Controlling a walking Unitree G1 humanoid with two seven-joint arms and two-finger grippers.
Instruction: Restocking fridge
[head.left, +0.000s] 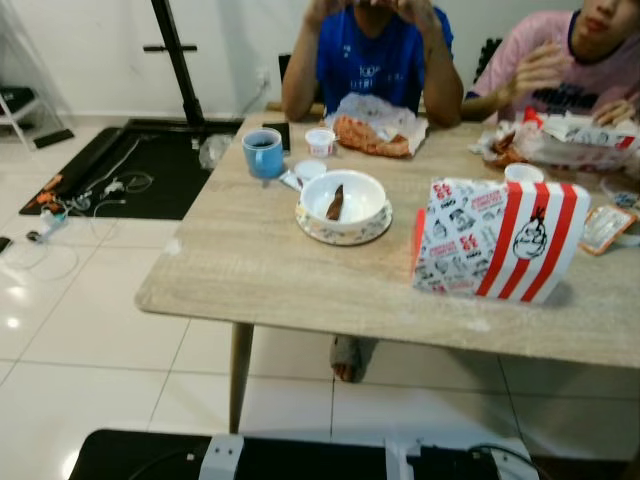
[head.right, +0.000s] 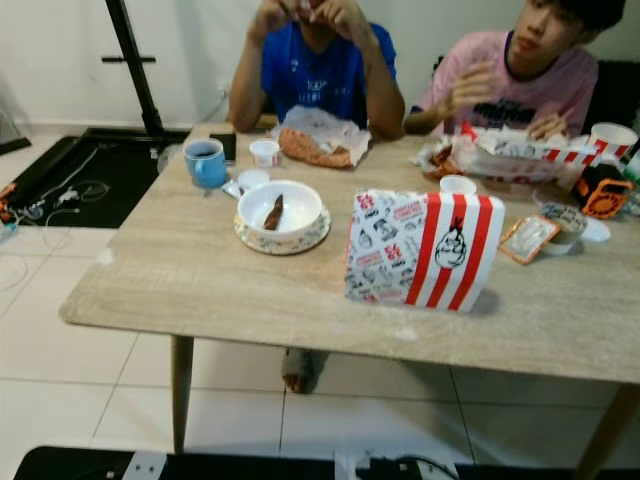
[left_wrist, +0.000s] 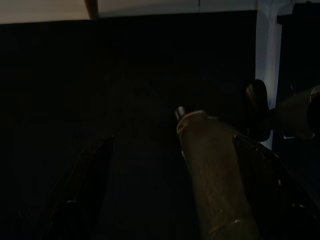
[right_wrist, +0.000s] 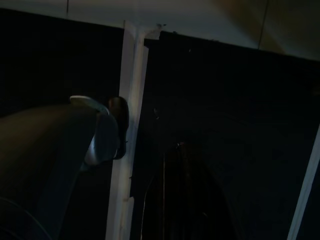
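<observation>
A light wooden table stands in front of me with a meal on it. Near its middle is a white bowl on a patterned plate, holding a brown scrap of food. A blue cup is behind it to the left. A red-and-white striped takeaway box stands on the right. My left gripper and right gripper hang low in deep shade beside dark parts of my body.
Two people eat at the far side, one in a blue shirt, one in pink. A bare foot shows under the table. Left of it lie a black mat with cables and a black stand. White tiled floor surrounds the table.
</observation>
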